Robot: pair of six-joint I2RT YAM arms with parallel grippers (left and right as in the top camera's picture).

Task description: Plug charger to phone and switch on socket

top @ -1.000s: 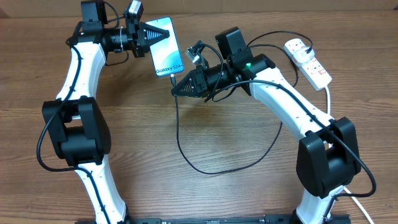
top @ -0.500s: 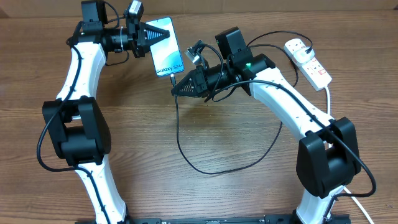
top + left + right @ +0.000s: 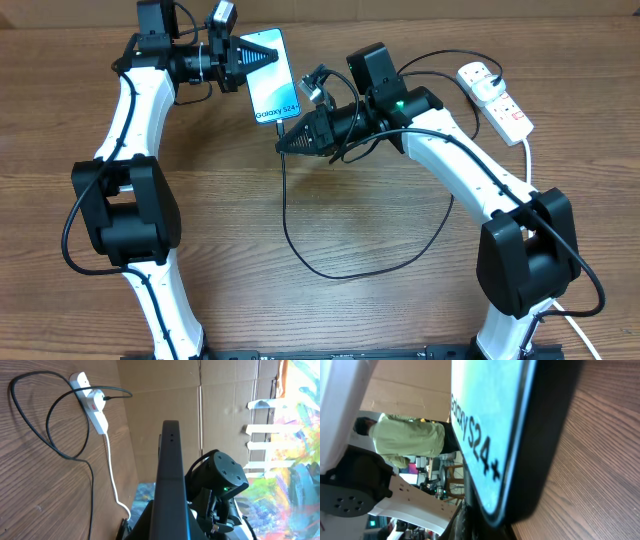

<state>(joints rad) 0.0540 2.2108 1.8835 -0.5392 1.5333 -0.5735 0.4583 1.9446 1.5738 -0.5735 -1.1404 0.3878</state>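
My left gripper [image 3: 258, 56] is shut on the phone [image 3: 272, 88] and holds it above the table, its lit screen up and the "Galaxy" end toward my right gripper. My right gripper [image 3: 283, 146] is shut on the tip end of the charger [image 3: 330, 274], right below that end of the phone. The frames do not show whether the connector is in the port. The black cable loops over the table and runs to the socket [image 3: 496, 96] at the back right. The left wrist view shows the phone edge-on [image 3: 170, 475] and the socket [image 3: 93, 403]. The right wrist view shows the phone's screen close up [image 3: 490, 425].
The socket's thick white cord [image 3: 527, 160] runs down the right side behind my right arm. It also shows in the left wrist view [image 3: 113, 475]. A cardboard wall [image 3: 165, 390] stands behind the table. The black cable's loop lies across the table's middle.
My left gripper has moved the phone slightly right. The right arm and the cable loop have hardly moved.
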